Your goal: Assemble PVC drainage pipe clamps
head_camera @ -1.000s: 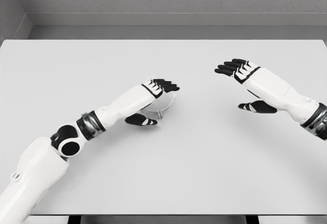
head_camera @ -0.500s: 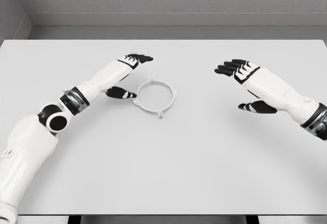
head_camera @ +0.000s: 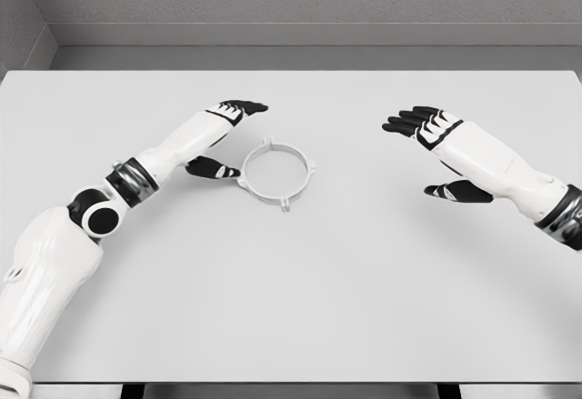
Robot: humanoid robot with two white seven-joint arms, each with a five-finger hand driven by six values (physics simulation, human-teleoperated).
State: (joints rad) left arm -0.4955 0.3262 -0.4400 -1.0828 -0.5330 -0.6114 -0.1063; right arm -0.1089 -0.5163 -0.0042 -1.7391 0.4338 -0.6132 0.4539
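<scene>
Beside the clamp ring (head_camera: 276,174), left robot hand (head_camera: 224,133), fingers extended, empty.

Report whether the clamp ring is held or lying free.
Lying free: the clamp ring rests flat on the table, and the open left hand beside it grips nothing.

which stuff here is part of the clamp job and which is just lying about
Part of the job:
- white clamp ring, flat on the table
- left hand, open beside the ring
- right hand, open, well apart

Lying about:
- nothing else visible
</scene>
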